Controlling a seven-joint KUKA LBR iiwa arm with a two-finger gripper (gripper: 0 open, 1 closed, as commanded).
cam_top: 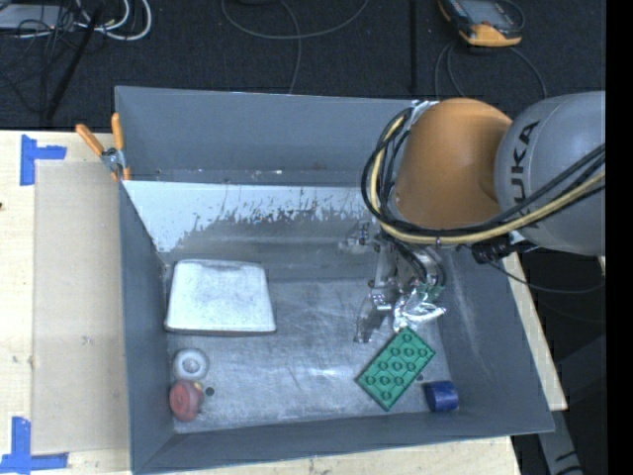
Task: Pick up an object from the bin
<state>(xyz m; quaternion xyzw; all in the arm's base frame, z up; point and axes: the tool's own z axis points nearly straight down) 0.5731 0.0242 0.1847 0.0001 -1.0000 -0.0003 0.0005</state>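
As cables hide its top, the tool overhangs a green plate.

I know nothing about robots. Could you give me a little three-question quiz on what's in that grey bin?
1. True or false: the white pad lies in the left half of the bin.
2. Which thing lies nearest the tool? A) the green studded plate B) the red disc C) the white pad
3. What colour is the small block just right of the green studded plate?

Key: 1 true; 2 A; 3 blue.
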